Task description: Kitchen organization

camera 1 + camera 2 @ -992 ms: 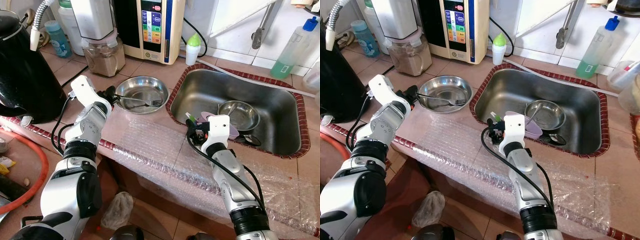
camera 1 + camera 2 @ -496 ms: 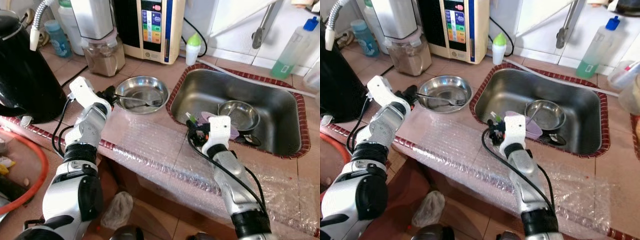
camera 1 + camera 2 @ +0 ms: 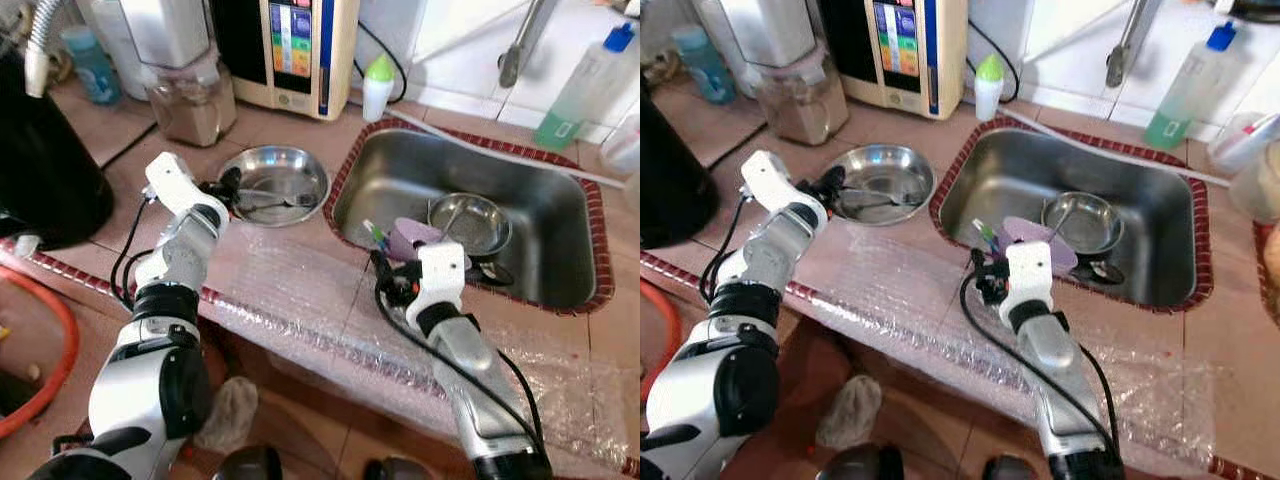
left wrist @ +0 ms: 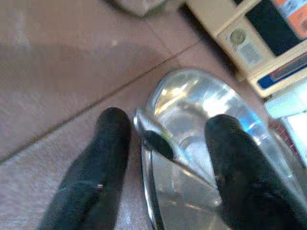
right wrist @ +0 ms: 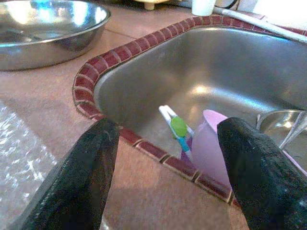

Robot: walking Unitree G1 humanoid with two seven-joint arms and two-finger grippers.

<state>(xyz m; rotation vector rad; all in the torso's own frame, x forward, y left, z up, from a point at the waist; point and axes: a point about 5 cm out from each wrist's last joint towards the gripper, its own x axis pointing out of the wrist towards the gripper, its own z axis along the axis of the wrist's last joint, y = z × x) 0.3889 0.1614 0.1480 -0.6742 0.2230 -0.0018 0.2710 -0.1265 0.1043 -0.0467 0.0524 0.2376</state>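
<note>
Home kitchen: steel sink (image 3: 560,215), tiled counter (image 3: 300,130), blender (image 3: 185,85).

The left arm reaches forward on the left, its elbow bent, its white wrist turned to the right; the left gripper (image 4: 163,158) has its two black fingers (image 4: 91,177) spread apart; the right arm stretches up the middle, and the right gripper (image 5: 165,158) is likewise spread wide.

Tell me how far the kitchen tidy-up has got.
Nothing looks put away yet. In hand: the open left gripper straddles the rim of the counter bowl, fork inside. Left: the open right gripper faces the purple cup in the sink; another bowl waits there.
</note>
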